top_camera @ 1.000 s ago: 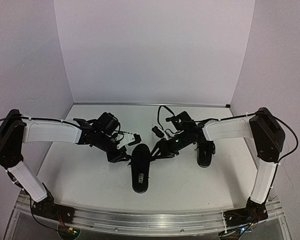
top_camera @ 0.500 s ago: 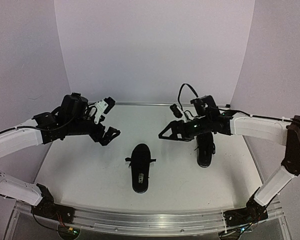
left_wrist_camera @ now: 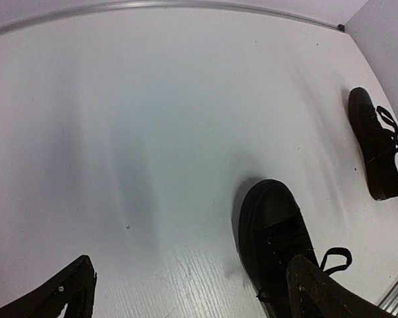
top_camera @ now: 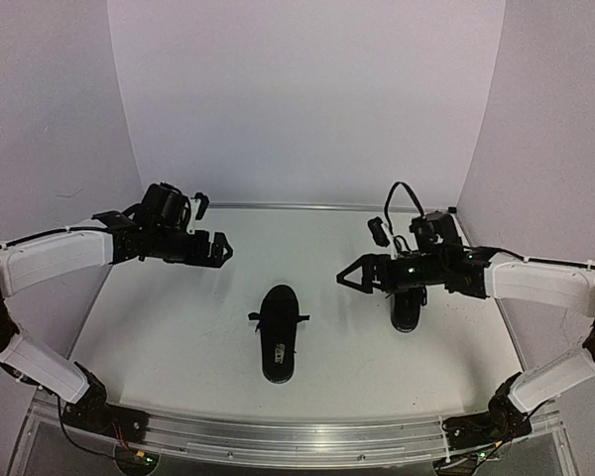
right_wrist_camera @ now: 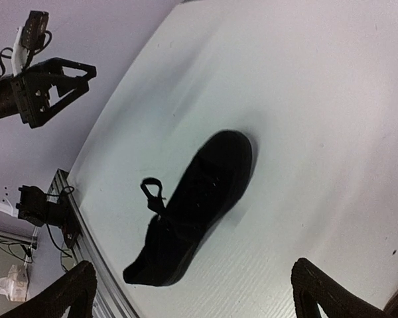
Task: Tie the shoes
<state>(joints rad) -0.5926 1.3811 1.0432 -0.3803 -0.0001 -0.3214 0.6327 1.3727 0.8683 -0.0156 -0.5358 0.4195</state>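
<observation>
Jaws gape wide, off both matte-black, long-oval shoes (top_camera: 280,335).

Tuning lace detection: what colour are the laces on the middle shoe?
Black, same as the shoe; the lace loop shows best in the right wrist view.

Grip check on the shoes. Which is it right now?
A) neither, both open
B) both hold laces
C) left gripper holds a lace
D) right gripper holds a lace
A: the left gripper and right gripper hang open above the table, apart from the centre shoe and the right-hand shoe.
</observation>
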